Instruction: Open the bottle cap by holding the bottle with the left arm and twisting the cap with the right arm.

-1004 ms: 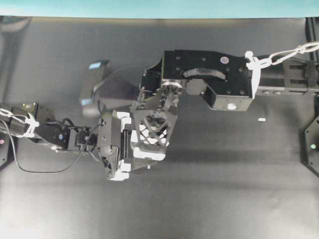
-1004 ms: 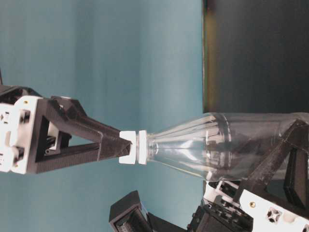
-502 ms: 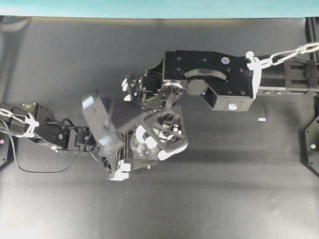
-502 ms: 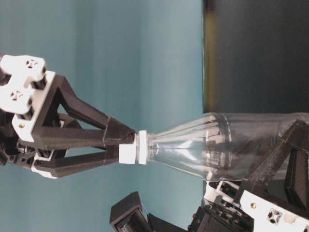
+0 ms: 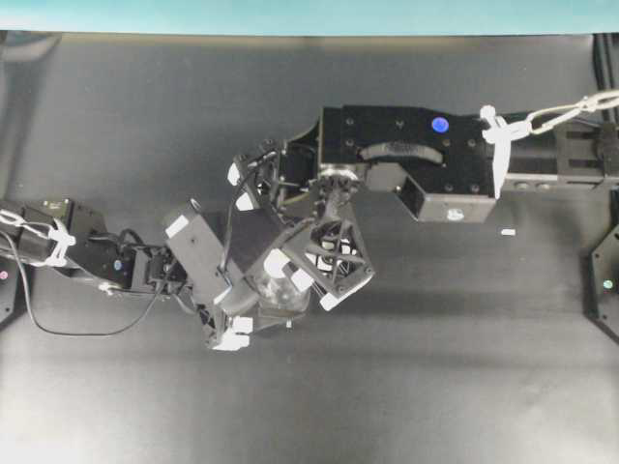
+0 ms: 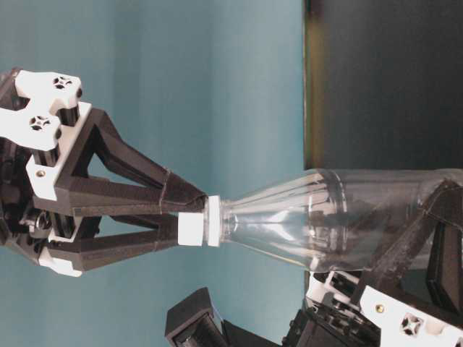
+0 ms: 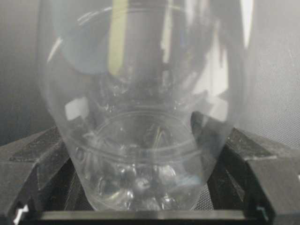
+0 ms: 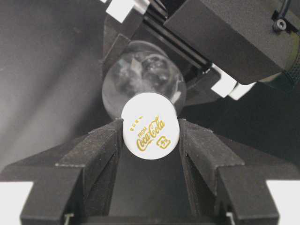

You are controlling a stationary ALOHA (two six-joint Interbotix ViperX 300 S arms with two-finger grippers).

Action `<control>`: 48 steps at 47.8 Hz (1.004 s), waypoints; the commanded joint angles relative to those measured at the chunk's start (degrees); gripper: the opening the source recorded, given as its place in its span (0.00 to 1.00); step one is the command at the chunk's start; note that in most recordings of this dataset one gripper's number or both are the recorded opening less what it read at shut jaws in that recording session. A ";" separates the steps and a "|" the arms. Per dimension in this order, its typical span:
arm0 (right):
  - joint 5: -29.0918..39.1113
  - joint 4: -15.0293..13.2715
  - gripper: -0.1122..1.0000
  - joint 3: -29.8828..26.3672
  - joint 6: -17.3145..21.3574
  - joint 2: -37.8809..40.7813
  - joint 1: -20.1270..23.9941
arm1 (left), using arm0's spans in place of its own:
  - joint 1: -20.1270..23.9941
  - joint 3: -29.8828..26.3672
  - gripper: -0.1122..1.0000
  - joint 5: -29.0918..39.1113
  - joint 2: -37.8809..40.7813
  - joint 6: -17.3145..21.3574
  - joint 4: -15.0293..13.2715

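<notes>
Bottle point(image 6: 318, 217) stands on the dark worktop point(image 5: 435, 387), near the middle of the overhead view, body clamped low down by the left pincer point(image 7: 140, 206). In the left wrist view both black fingers point(image 7: 33, 164) press against the clear base from either side; the plastic is transparent and appears to hold no liquid.

Bottle cap point(image 8: 150, 132) is white and carries a gold Coca-Cola mark on top. In the right wrist view it sits squarely between the right pincer point(image 8: 150, 140) fingers, both inner faces touching its sides. In the table-level view, which is turned sideways, the cap point(image 6: 192, 228) is seated on the bottle neck against the white collar ring; no gap visible between them. The lattice fingers point(image 6: 130, 195) converge on it, closed on the cap.

Overhead: the right arm point(image 5: 406, 159) reaches in from the right edge, its wrist rolled so the finger lattice lies at an angle above the bottle point(image 5: 280, 295). The left arm point(image 5: 87, 256) comes in from the left edge, thin wires looping beside it. A small white fleck point(image 5: 507, 232) lies on the worktop, well apart from both arms.
</notes>
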 commanded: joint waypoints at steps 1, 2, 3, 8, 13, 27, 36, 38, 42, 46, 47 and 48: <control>-0.53 -0.35 0.44 0.53 1.41 -0.18 0.26 | -0.18 -0.26 0.84 0.18 -0.09 -0.35 0.26; -0.62 -0.35 0.44 0.70 1.67 -0.18 0.26 | -0.18 -0.26 0.84 0.18 -0.09 -0.35 0.18; -0.79 -0.35 0.44 0.97 1.93 -0.35 0.26 | -0.18 -0.26 0.84 0.18 -0.09 -0.35 0.26; -1.67 -0.35 0.44 2.29 3.43 -0.97 0.26 | -0.18 -0.53 0.84 0.18 -0.09 -0.35 0.18; -2.20 -0.44 0.44 3.87 4.13 -1.76 0.53 | -0.09 -0.62 0.84 0.18 0.00 -0.35 0.18; -5.27 -3.16 0.81 5.89 7.56 -4.83 2.11 | -0.26 -0.62 0.84 0.18 0.00 -0.53 0.18; -4.92 -4.39 0.81 6.86 17.67 -8.09 1.85 | -0.44 -0.70 0.84 0.18 0.00 -0.88 0.18; -4.75 -4.39 0.81 6.68 21.62 -8.96 1.85 | -0.44 -0.70 0.84 0.18 0.00 -0.88 0.18; -4.48 -4.39 0.81 5.62 29.88 -10.02 1.85 | -0.62 -0.62 0.84 0.26 0.00 -0.97 0.26; -3.16 -4.31 0.81 3.60 40.78 -10.55 1.85 | -0.62 -0.62 0.84 0.18 0.00 -1.05 0.18; -2.55 -4.31 0.81 2.99 43.86 -10.46 1.76 | -0.70 -0.62 0.84 0.18 0.00 -1.14 0.26; -2.02 -4.31 0.81 2.20 47.02 -10.37 1.76 | -0.70 -0.62 0.84 0.18 0.00 -1.14 0.26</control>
